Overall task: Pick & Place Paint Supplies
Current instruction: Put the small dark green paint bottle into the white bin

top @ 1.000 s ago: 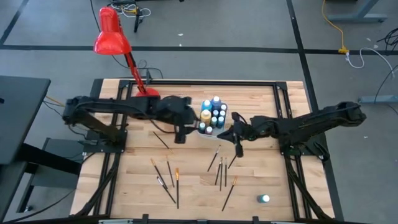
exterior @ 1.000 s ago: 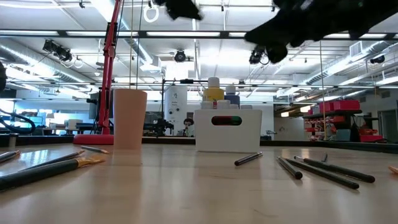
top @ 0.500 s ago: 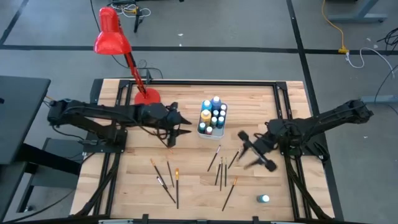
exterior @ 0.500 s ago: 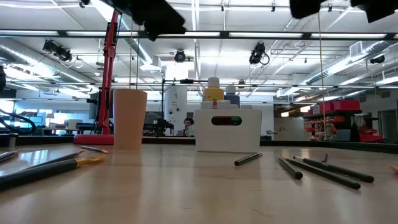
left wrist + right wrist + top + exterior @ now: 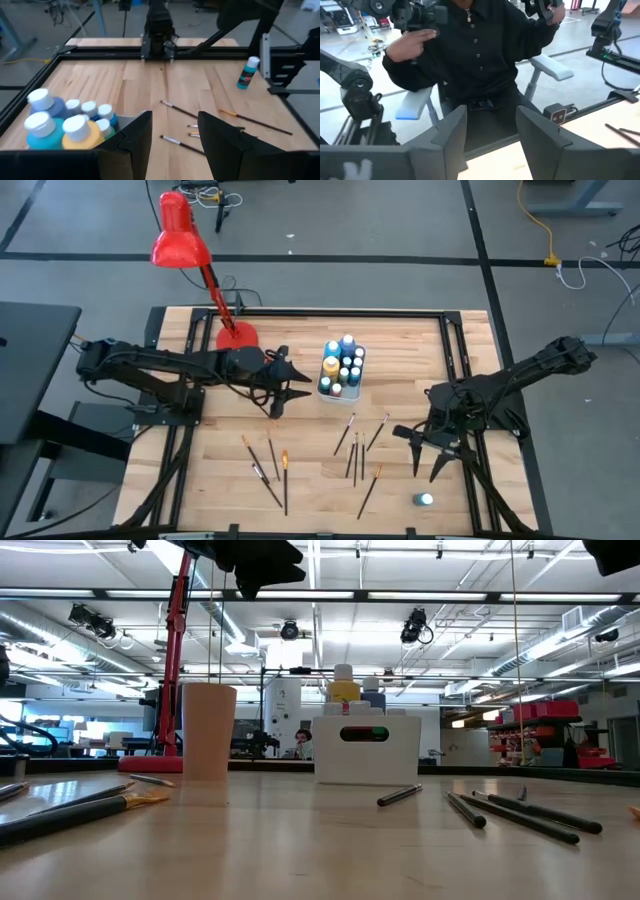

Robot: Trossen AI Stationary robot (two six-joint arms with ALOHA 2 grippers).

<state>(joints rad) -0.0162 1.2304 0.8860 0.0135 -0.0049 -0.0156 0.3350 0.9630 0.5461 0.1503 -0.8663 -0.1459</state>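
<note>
While the left gripper (image 5: 283, 387) waits open, the right gripper (image 5: 427, 456) has swung from the white caddy (image 5: 341, 370), jaws parted and empty

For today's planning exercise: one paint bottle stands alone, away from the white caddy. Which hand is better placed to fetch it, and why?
The right hand. It hangs open just above the lone bottle at the table's near right. The left hand waits beside the caddy, across the scattered brushes.

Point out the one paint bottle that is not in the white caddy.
It is the lone blue paint bottle standing on the bare table near its front right corner, just past the open right gripper. All the other bottles cluster in the white caddy.
</note>
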